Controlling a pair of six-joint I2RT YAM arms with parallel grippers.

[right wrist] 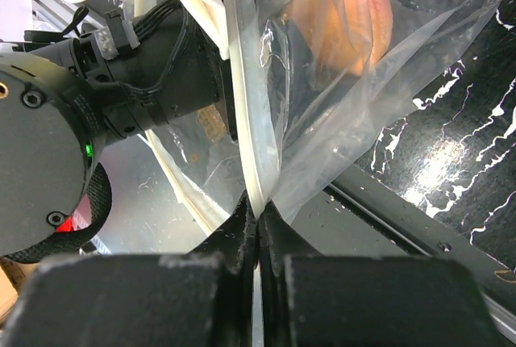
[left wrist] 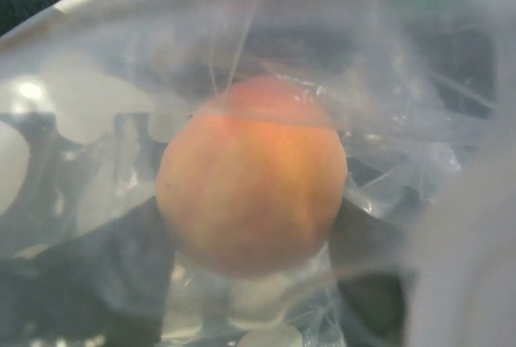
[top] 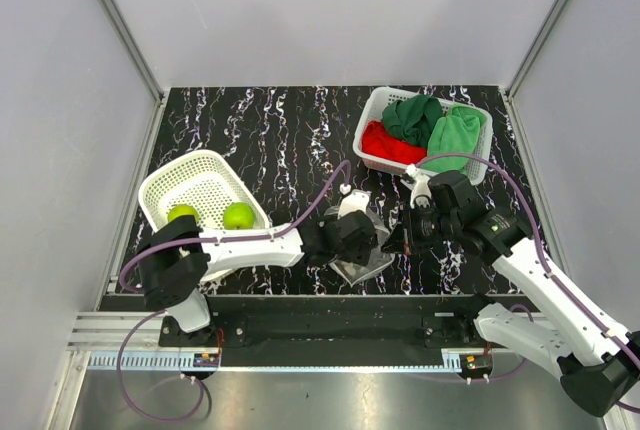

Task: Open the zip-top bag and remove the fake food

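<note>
The zip-top bag is clear film with white dots, held up off the dark table between the two arms. My right gripper is shut on its white zip strip; from above that gripper is at the bag's right side. My left gripper reaches into the bag from the left. In the left wrist view an orange-pink peach fills the space between its dark fingers, which touch it on both sides. The peach also shows through the film. Two green apples lie in the left basket.
A white perforated basket stands tilted at the left, beside my left arm. A second white basket at the back right holds red and green cloths. Grey walls close in the table on three sides.
</note>
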